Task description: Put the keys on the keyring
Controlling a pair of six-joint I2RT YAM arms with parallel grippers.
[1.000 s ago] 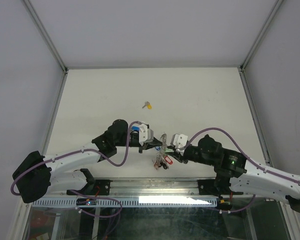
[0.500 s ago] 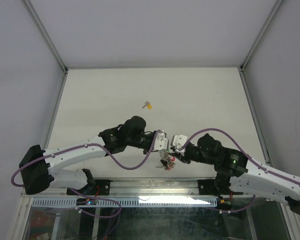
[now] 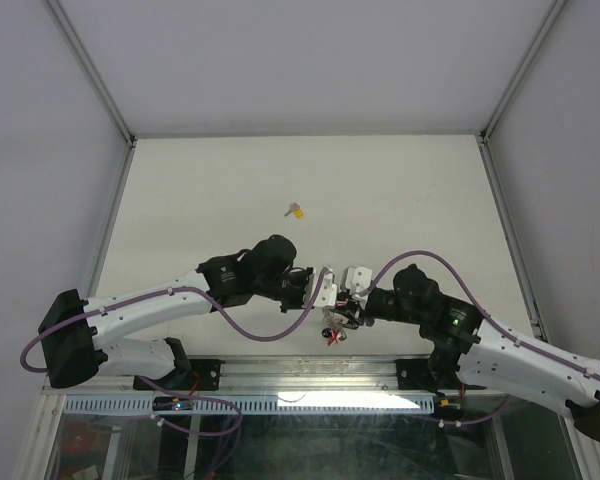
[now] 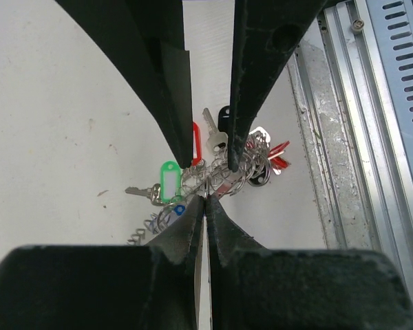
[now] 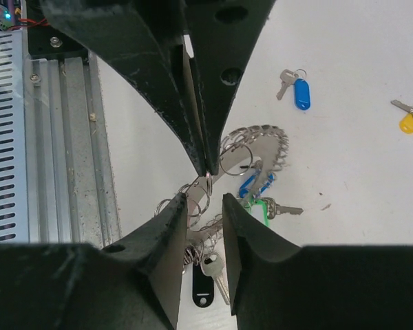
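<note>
The white table [image 3: 400, 200] carries both arms low over its near edge. The left arm [image 3: 150, 305] and right arm [image 3: 520, 350] meet tip to tip just ahead of the metal rail [image 3: 310, 375]. The left gripper [image 4: 205, 206] has its fingers pressed together, the tips touching the wire loops; whether a strand is caught between them cannot be made out. The right gripper [image 5: 198, 206] faces it, its fingers narrowed onto a cluster of small loops of the keyring [image 5: 258, 141]. From above, the keyring is a tangled bunch strung from the meeting fingertips toward the rail. In the right wrist view its toothed arc curves away beyond the left fingers. A green tag [image 4: 168, 182], red tag [image 4: 279, 152] and black tag [image 5: 202, 285] fringe it, and the fingers hide much of the ring. The blue-tagged key [image 5: 299, 93] and yellow-tagged key [image 5: 411, 118] lie flat, well apart from both grippers, blades pointing down-left and up-left respectively in that view. The blue-tagged key shows only there.
</note>
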